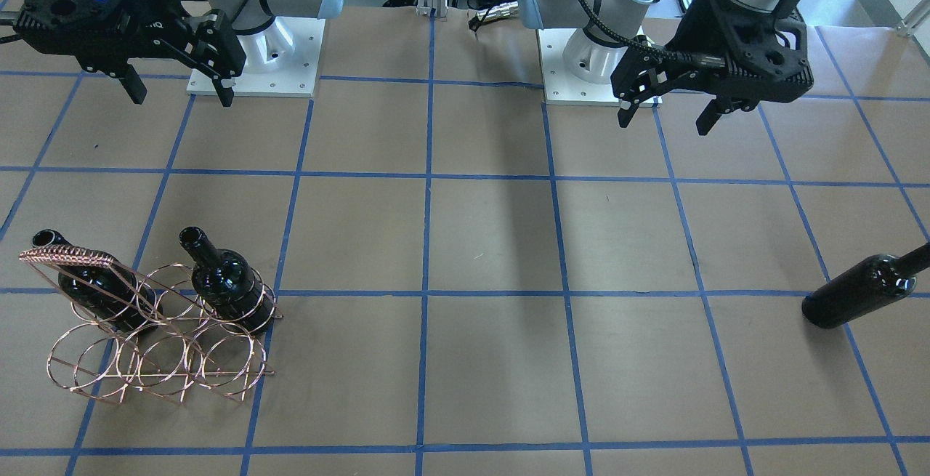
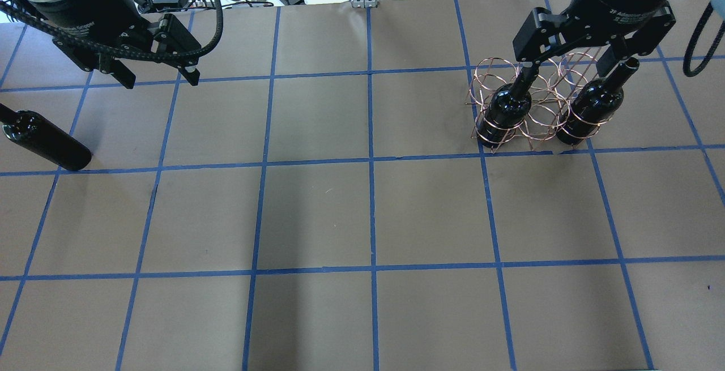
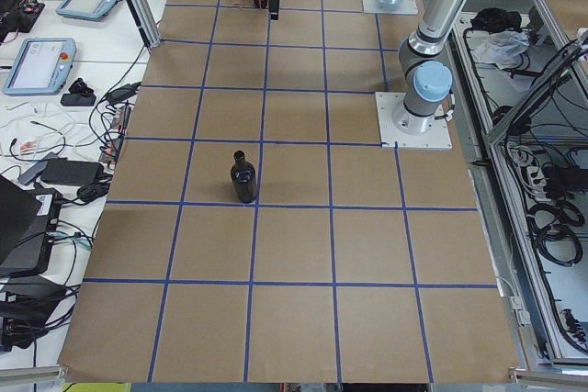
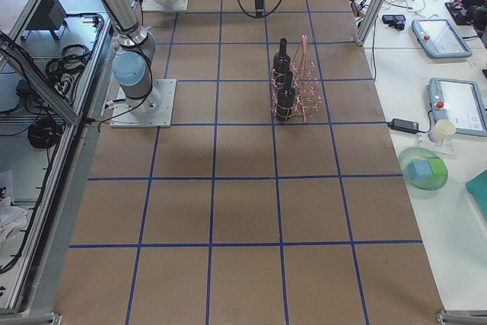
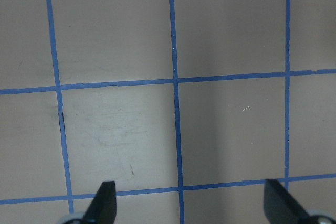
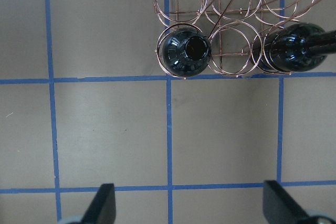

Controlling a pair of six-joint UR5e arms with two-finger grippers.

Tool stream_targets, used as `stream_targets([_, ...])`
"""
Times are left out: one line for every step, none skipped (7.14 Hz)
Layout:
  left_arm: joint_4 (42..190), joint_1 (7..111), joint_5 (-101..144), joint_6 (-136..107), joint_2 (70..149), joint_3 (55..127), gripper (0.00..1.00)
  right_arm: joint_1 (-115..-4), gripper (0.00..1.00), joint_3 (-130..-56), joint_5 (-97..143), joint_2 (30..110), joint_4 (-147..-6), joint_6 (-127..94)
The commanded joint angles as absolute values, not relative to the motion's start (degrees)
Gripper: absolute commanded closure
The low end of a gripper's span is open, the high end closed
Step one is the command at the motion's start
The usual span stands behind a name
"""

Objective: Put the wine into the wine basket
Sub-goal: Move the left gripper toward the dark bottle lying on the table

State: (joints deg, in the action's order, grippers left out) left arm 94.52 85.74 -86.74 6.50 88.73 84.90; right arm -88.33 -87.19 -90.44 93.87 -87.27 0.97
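Now one basket (image 1: 73, 253) is steadying two bottles (image 1: 225, 283) upright in its rings, while the third bottle (image 1: 861, 294) is standing on the desk (image 1: 494, 360), well apart, probably awaiting the left pincer (image 1: 665, 126). That and the right pincer (image 1: 182, 98) are hovering spread wide, gripping nothing.

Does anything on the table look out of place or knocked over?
Nothing is tipped or spilled. One wine bottle stands alone on the robot's left, far from the wine basket holding two more bottles.
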Motion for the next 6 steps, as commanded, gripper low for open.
stream_targets([94.6,85.7,-86.8,6.5,88.7,84.9,0.00,-88.3,0.00,-87.2,-90.4,94.0,-87.3,1.0])
stream_targets([94.5,85.2,-86.6,6.5,88.6,84.9,0.00,-88.3,0.00,-87.2,-90.4,93.9,-87.3,1.0])
stream_targets([94.6,85.3,-86.5,6.2,88.6,84.9,0.00,-88.3,0.00,-87.2,-90.4,93.9,-87.3,1.0])
stream_targets([94.5,85.2,-86.6,6.3,88.5,84.9,0.00,-88.3,0.00,-87.2,-90.4,93.9,-87.3,1.0])
stream_targets([94.5,85.1,-86.5,6.4,88.6,84.9,0.00,-88.3,0.00,-87.2,-90.4,93.9,-87.3,1.0])
stream_targets([94.6,84.9,-86.5,6.4,88.6,84.9,0.00,-88.3,0.00,-87.2,-90.4,93.9,-87.3,1.0])
